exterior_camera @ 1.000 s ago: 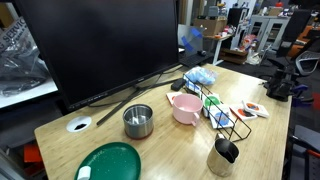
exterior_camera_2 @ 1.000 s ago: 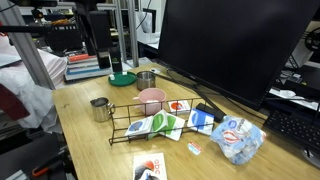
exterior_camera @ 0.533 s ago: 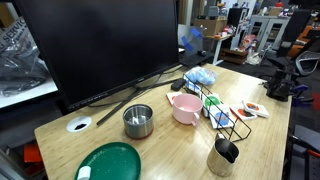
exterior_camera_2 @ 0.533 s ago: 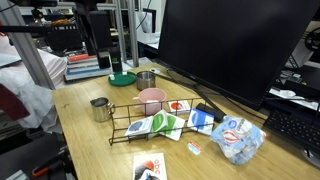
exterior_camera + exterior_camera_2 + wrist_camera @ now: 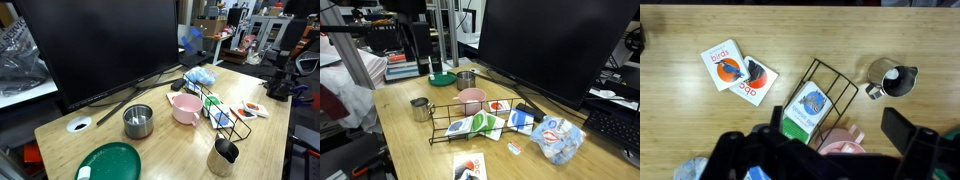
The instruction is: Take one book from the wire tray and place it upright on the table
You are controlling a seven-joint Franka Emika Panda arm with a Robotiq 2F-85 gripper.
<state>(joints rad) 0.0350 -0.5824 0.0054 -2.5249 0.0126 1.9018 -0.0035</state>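
The green book (image 5: 805, 108) lies tilted in the black wire tray (image 5: 836, 84) on the wood-grain table (image 5: 680, 120). Both exterior views show the book (image 5: 218, 113) (image 5: 470, 125) in the tray (image 5: 232, 124) (image 5: 448, 128). My gripper (image 5: 835, 125) shows in all three views. It is open and empty, high above the table. Its dark fingers frame the tray's near end and the pink bowl (image 5: 840, 148). It touches nothing.
Two white-and-red booklets (image 5: 735, 72) lie flat beside the tray. A metal cup (image 5: 892, 78) stands at the tray's other side. A metal bowl (image 5: 138, 120), a round green plate (image 5: 110, 162), a blue plastic pack (image 5: 200, 75) and a large monitor (image 5: 100, 40) also occupy the table.
My gripper at the top edge of both exterior views has shifted slightly. The things on the table have not moved.
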